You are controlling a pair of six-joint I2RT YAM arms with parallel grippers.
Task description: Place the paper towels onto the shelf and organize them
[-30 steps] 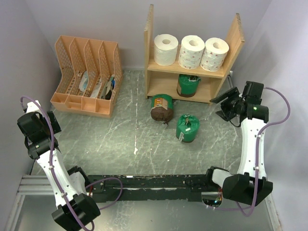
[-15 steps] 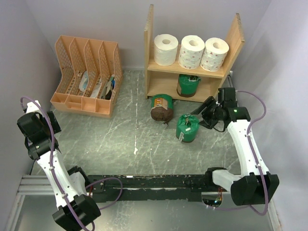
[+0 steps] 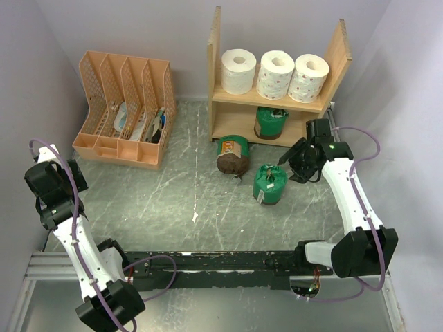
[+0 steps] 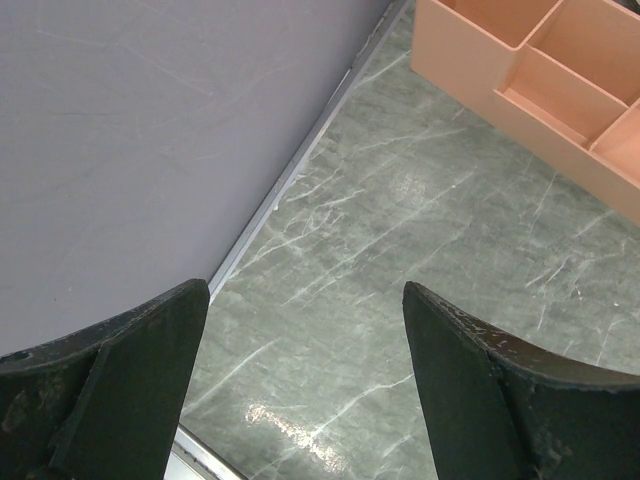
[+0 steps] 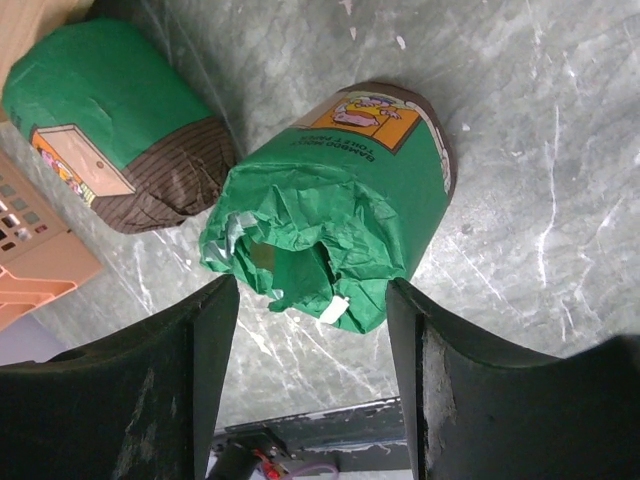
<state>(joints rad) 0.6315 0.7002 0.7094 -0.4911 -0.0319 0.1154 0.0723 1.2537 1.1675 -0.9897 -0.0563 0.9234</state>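
Three white paper towel rolls stand on the upper board of the wooden shelf. A green roll stands on its lower board. A brown-ended green roll lies on the table in front of the shelf. Another green roll stands to its right. My right gripper is open just right of this roll. In the right wrist view the roll's crumpled end lies just beyond my right gripper, apart from both fingers; the brown-ended roll is behind. My left gripper is open and empty at the far left.
An orange slotted file organizer stands at the back left; its corner shows in the left wrist view. Grey walls close in on both sides. A black rail runs along the near edge.
My right arm has swung left from beside the shelf's right panel to the green roll on the table, gripper open. The left arm has not moved.
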